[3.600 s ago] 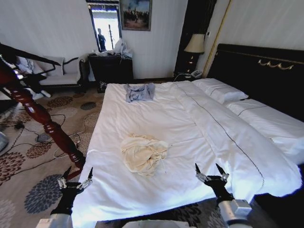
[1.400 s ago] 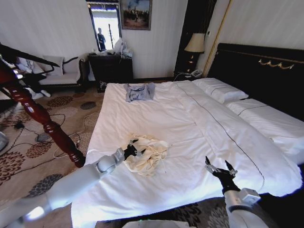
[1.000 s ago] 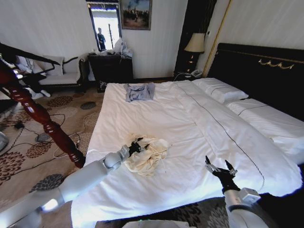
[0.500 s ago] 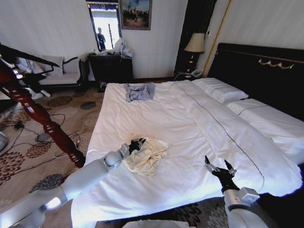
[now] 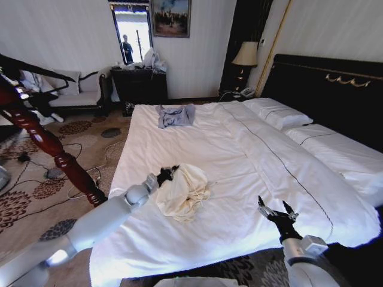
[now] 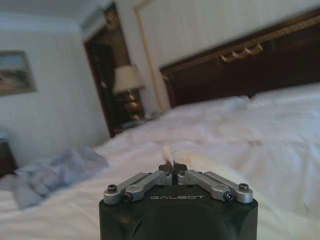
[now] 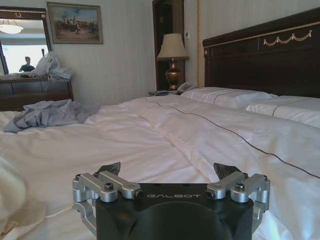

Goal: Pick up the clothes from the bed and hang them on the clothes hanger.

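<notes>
While the right gripper [image 5: 276, 211] hung with fingers spread over the near edge of the bed [image 5: 251, 155], the left gripper [image 5: 166, 174] had pinched the cream clothes [image 5: 183, 192] at mid-mattress, its tips shut on the fabric's raised edge. How much cloth it held was hard to see.

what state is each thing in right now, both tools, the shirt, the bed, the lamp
left tool: shut on the cream shirt's edge
right tool: open, holding nothing, over the bed's near edge
cream shirt: bunched in a heap, gripped edge raised, the rest on the sheet
grey-blue garment: crumpled, lying at the bed's far end
bed: made, white duvet creased
lamp: cannot tell if lit
</notes>
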Controlling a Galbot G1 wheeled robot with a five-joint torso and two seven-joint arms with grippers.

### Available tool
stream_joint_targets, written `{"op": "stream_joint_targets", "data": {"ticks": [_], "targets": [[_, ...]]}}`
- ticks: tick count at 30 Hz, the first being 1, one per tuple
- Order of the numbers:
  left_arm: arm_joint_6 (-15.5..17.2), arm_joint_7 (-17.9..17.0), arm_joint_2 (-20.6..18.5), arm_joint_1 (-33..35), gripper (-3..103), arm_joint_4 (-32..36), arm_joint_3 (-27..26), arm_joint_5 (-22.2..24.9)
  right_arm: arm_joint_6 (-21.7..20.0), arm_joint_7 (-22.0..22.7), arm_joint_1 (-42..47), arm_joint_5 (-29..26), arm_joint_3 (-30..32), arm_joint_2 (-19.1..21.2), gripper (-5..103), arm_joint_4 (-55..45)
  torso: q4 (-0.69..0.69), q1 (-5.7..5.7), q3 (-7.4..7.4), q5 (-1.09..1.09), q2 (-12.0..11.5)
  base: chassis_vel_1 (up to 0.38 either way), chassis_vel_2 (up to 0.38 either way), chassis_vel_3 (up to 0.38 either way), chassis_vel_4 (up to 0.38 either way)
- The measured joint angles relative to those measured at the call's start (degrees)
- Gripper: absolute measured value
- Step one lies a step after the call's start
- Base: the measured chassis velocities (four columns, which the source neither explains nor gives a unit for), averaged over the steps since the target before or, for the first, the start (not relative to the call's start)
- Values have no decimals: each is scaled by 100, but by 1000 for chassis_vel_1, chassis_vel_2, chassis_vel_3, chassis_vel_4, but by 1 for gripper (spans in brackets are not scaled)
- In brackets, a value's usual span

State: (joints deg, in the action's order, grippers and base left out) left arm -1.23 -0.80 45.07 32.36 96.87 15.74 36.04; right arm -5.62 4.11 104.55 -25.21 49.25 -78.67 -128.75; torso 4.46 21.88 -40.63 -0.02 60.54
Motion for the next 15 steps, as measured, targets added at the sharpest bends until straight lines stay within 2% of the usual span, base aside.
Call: {"op": "stream_joint_targets", "data": {"ticks": [2,3,7,8,9,10,11,15], "targets": [[68,-11,-316,157,0,358,-518,199,-10,4,-4,-14,-18,35,100,-27,0,0,1,3,0,0,0,0,0],[68,-11,-316,157,0,358,-518,199,-10,4,-4,-14,-18,35,100,-27,0,0,1,3,0,0,0,0,0],[66,52,-933,1041,0,917,-1707,376,-39,20,-1,-56,-40,101,100,-63,-2,0,1,3,0,0,0,0,0],[66,52,-933,1041,0,917,-1707,376,-39,20,-1,-56,-40,101,100,-63,-2,0,1,3,0,0,0,0,0],[60,65,-1035,1322,0,1015,-1943,393,-43,25,1,-73,-41,111,100,-63,-2,0,1,0,0,0,0,0,0],[50,104,-1167,1731,0,1152,-2306,409,-50,31,4,-98,-43,123,100,-63,-5,0,0,-4,0,0,0,0,0],[19,106,-1292,2109,0,1293,-2663,412,-62,44,2,-138,-45,138,100,-61,-5,0,1,2,0,0,0,0,0],[89,52,-1358,2555,0,1551,-3080,451,-147,110,-27,-225,-72,185,100,-52,-1,-2,1,0,0,0,0,0,0]]}}
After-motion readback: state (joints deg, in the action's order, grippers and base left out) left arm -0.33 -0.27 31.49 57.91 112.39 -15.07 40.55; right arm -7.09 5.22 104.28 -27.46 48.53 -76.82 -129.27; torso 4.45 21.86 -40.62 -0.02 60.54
